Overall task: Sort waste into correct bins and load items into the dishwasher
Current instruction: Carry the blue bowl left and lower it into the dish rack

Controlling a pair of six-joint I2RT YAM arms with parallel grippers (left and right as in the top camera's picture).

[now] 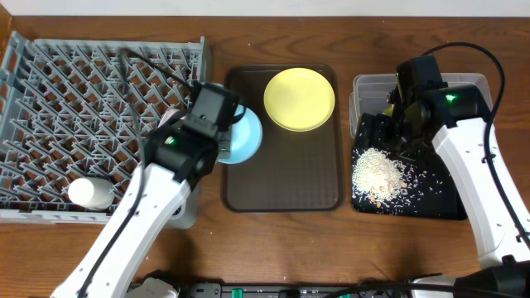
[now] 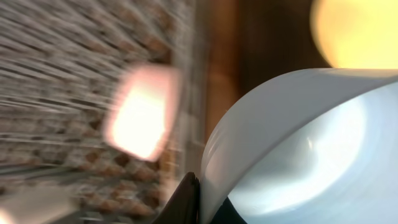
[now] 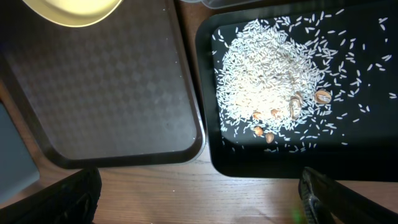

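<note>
My left gripper (image 1: 222, 132) is shut on the rim of the light-blue bowl (image 1: 246, 136), held at the brown tray's left edge beside the grey-blue dish rack (image 1: 50, 124). In the left wrist view the bowl (image 2: 311, 143) fills the right side, with my fingers (image 2: 199, 199) clamped on its rim. A small white cup (image 1: 89, 193) lies in the rack. The yellow plate (image 1: 299, 99) sits on the brown tray. My right gripper (image 1: 389, 139) is open and empty above the black tray (image 1: 439, 207), which holds a rice heap (image 1: 378, 172). The wrapper, napkin, white bowl and chopsticks are out of view.
The dark-brown serving tray (image 1: 281, 186) lies between the rack and the bins. The clear tub (image 1: 468, 83) stands behind the black tray, partly hidden by my right arm. The right wrist view shows the rice (image 3: 273, 74), black tray (image 3: 373, 155), brown tray (image 3: 112, 93) and open fingers (image 3: 199, 199).
</note>
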